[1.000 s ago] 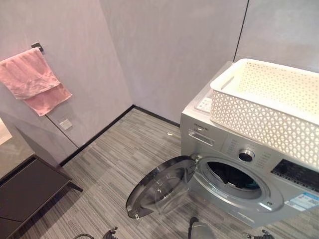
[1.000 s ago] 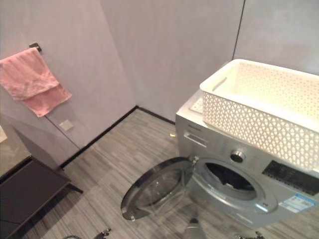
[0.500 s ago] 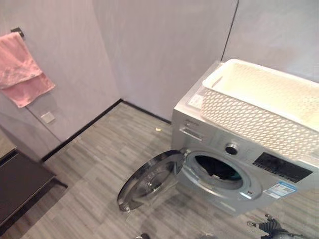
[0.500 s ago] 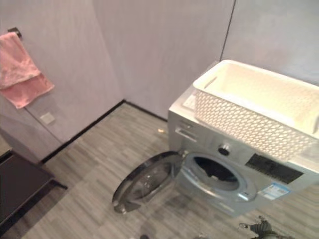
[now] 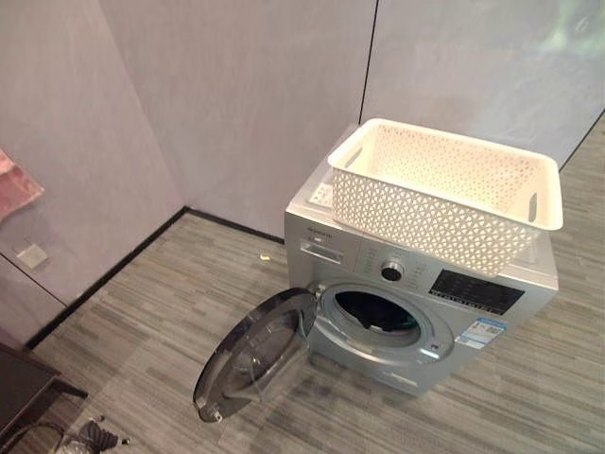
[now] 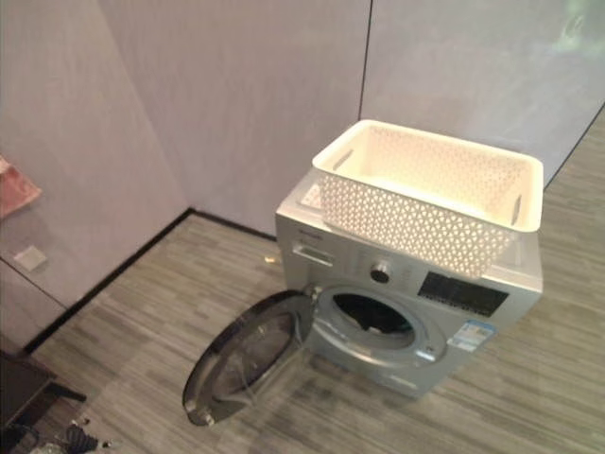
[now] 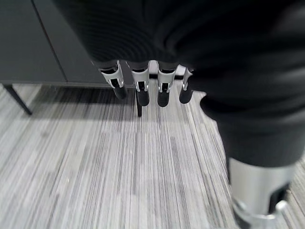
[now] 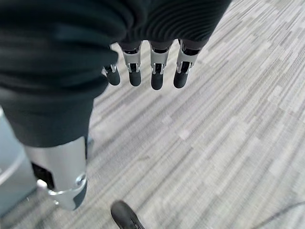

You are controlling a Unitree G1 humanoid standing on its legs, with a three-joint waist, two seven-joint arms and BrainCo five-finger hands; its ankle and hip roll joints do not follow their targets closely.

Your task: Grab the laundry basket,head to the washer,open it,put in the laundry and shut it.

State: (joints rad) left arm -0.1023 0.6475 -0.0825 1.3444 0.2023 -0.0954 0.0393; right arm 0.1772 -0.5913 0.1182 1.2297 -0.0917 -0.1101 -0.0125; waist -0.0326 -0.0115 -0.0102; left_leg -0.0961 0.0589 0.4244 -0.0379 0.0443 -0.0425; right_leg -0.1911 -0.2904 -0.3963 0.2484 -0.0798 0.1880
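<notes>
Basket (image 5: 444,189): white lattice, sits on top of washer, upright, looks empty as far as visible; no hand on it.
Washer (image 5: 492,284): silver front-loader, stands against grey wall, well apart from robot.
Door (image 5: 253,352): swung fully open to washer's left, glass tilted toward floor.
Drum (image 5: 376,312): dark cloth visible inside opening; can't tell how much.
L hand (image 7: 143,81): fingers straight, relaxed, hanging over floor, holding nothing; dark cabinet (image 7: 43,43) behind it.
R hand (image 8: 152,67): fingers straight, loose, hanging over striped floor, holding nothing.
Pink towel (image 5: 14,184): on wall at far left edge, not part of job.
Wall socket (image 5: 31,255): below towel.
Floor (image 5: 142,312): grey striped planks.
Done (est.): basket fetched & brought to washer; door opened; laundry prob. loaded, judging by empty-looking basket + cloth in drum.
Left (est.): shut door, the one step outstanding.
Progress: late stage, approx. last step.
Next needs: close in on washer, get a hand behind door's outer edge, swing it to drum till it latches.
Risk: cloth near drum lip could snag in door seal; can't confirm from here.
</notes>
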